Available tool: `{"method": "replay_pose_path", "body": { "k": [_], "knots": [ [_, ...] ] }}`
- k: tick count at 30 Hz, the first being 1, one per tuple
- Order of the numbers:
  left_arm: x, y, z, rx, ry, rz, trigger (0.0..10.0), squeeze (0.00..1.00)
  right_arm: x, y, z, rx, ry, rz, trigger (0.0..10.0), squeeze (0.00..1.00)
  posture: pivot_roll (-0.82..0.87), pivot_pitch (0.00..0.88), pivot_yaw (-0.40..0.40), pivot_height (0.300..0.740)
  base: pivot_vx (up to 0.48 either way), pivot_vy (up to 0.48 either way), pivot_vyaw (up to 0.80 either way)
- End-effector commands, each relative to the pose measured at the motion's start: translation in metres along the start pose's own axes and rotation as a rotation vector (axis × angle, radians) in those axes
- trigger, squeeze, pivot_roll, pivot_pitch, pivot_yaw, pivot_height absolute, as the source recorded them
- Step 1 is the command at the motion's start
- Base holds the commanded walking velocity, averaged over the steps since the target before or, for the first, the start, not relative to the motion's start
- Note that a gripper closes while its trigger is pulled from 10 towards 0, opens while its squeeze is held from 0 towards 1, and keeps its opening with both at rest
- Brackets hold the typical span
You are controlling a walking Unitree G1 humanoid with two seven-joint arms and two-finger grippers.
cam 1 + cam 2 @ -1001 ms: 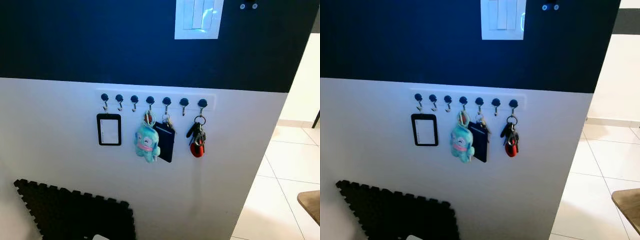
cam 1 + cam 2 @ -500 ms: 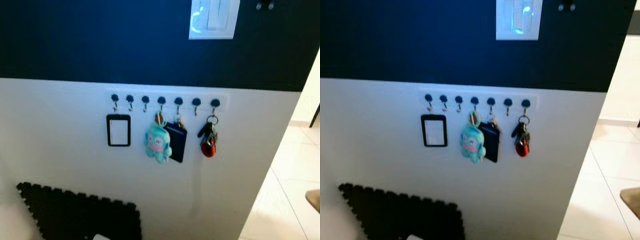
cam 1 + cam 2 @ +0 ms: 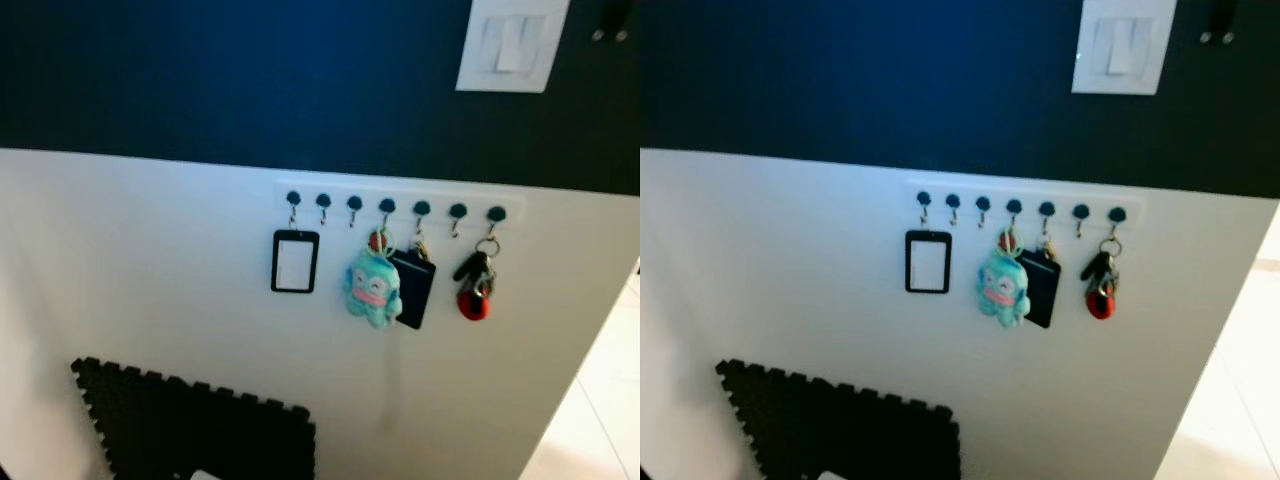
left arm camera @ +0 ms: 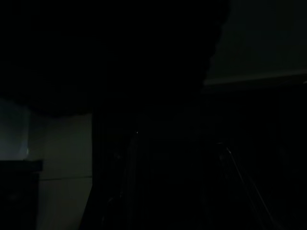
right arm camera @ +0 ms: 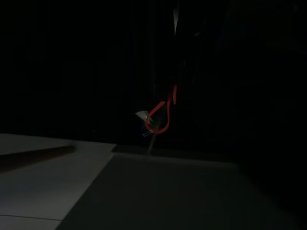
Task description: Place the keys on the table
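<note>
Nearest, low against the wall, a black interlocking foam mat (image 3: pixel 200 425) is seen leaning, with a small pale object at its foot too cropped to identify. To the right, pale floor tiles (image 3: pixel 600 430) are glimpsed past the wall's end.

Farther, on the white lower half of the wall, a white hook rail (image 3: pixel 395 207) with seven dark hooks is mounted. From the robot's left to right are hung: a black-framed badge holder (image 3: pixel 295 262), a turquoise plush charm (image 3: pixel 371 290), a dark card wallet (image 3: pixel 411 290) partly behind the plush, and, on the last hook, the keys (image 3: pixel 473 285) with a red fob. Two hooks are bare between badge and plush, another between wallet and keys. Higher, on the dark blue band, a white light switch (image 3: pixel 512 45) is set.

The wrist views are nearly black. In the right wrist view a red loop (image 5: pixel 162 115) is made out; what it belongs to cannot be told. How far either pincer is parted, or whether anything is held, cannot be told.

Judged step: approach, keys not yet taken. The bunch should be brought toward mid-view. The ring is best lifted up and off the hook, not pulled straight out, with the wallet beside left undisturbed.
</note>
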State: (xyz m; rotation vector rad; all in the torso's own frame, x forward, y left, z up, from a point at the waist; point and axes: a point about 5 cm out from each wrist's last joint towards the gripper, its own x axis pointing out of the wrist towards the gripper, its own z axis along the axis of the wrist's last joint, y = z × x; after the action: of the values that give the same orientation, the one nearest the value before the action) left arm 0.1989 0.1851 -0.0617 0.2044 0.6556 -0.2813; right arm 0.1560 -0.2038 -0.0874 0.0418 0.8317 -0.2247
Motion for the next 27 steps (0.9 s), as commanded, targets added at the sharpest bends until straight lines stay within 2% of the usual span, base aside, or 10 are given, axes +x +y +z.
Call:
{"method": "replay_pose_path", "body": {
  "k": [1, 8, 13, 20, 23, 25, 27],
  "knots": [
    [-0.001, 0.001, 0.001, 0.021, -0.006, -0.01, 10.0, 0.0, 0.0, -0.001, 0.0, 0.01, 0.001, -0.004, 10.0, 0.0, 0.04, 0.0, 0.037, 0.74, 0.0, 0.0, 0.0],
    [-0.001, 0.0, 0.001, 0.034, -0.01, -0.024, 10.0, 0.0, 0.0, -0.001, 0.0, 0.013, 0.0, -0.005, 10.0, 0.0, 0.03, 0.002, 0.037, 0.74, 0.0, 0.0, 0.0],
    [0.0, 0.002, 0.002, -0.001, -0.014, -0.003, 10.0, 0.0, 0.0, -0.002, 0.0, 0.014, -0.001, -0.006, 10.0, 0.0, 0.04, 0.006, 0.034, 0.74, 0.0, 0.0, 0.0],
    [0.0, 0.0, 0.001, 0.008, -0.001, -0.006, 10.0, 0.0, 0.0, -0.002, 0.001, 0.018, -0.001, -0.003, 10.0, 0.0, 0.03, 0.009, 0.032, 0.74, 0.0, 0.0, 0.0],
    [0.0, -0.001, 0.0, 0.002, 0.001, -0.005, 10.0, 0.0, 0.001, 0.001, 0.004, -0.003, -0.017, 0.015, 10.0, 0.0, 0.03, 0.01, 0.03, 0.74, 0.0, 0.0, 0.0],
    [0.0, -0.002, 0.0, -0.006, -0.003, -0.003, 10.0, 0.0, 0.002, 0.009, 0.011, -0.069, -0.056, 0.066, 10.0, 0.0, 0.03, 0.012, 0.03, 0.74, 0.0, 0.0, 0.0],
    [0.0, -0.002, 0.001, -0.007, -0.014, -0.001, 10.0, 0.0, 0.004, 0.02, 0.025, -0.065, -0.127, 0.121, 10.0, 0.0, 0.03, 0.014, 0.03, 0.74, 0.0, 0.0, 0.0]
  ]
}}
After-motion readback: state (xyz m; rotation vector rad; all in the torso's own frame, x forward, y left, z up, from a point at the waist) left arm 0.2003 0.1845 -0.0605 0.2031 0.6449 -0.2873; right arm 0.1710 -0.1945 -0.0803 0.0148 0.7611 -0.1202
